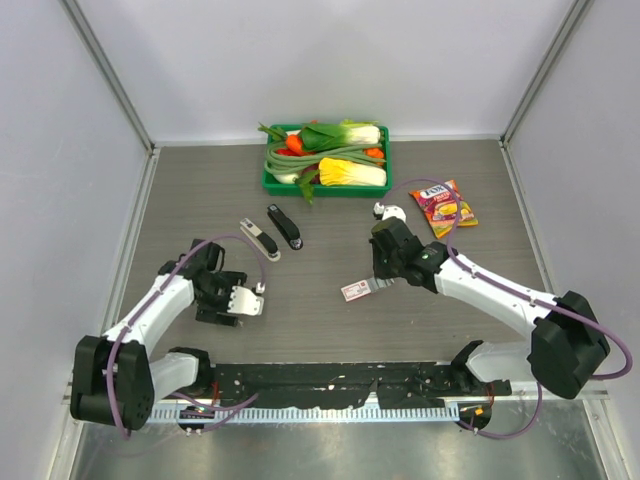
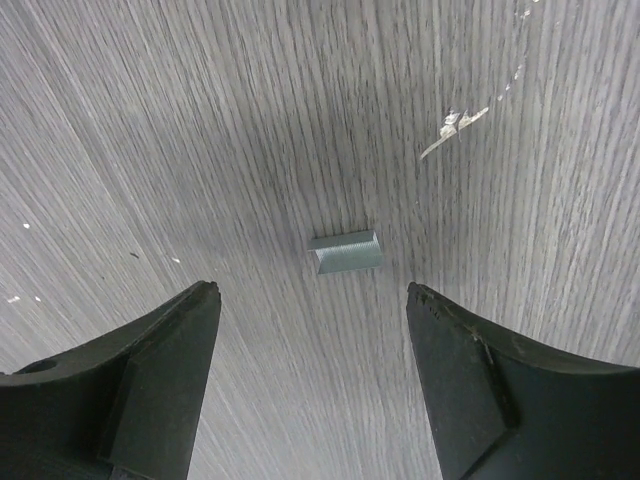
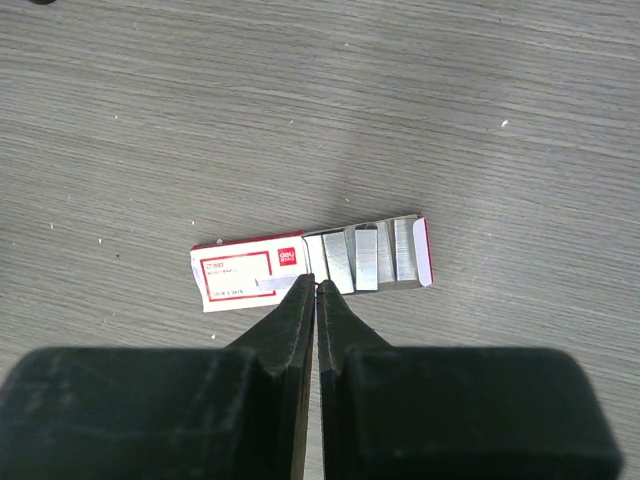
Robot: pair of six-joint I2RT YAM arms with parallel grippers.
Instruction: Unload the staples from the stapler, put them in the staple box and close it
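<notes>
white arm links [image 1: 490, 290], black joints [image 1: 568, 345], purple cables [image 1: 236, 238], black tool fingers [image 2: 150, 380].

Table [image 1: 320, 335]: grey wood-grain top, evenly lit
Walls [image 1: 320, 60]: plain pale panels on three sides
Posts [image 1: 108, 72]: metal, at rear corners

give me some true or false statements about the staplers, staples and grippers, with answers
1. The left gripper is wide open. True.
2. A strip of staples lies on the table just ahead of it. True.
3. The right gripper holds the white stapler. False: the stapler lies free on the table beside the black stapler.
4. The small box is closed. False: one end is open, with staple strips showing inside.
</notes>
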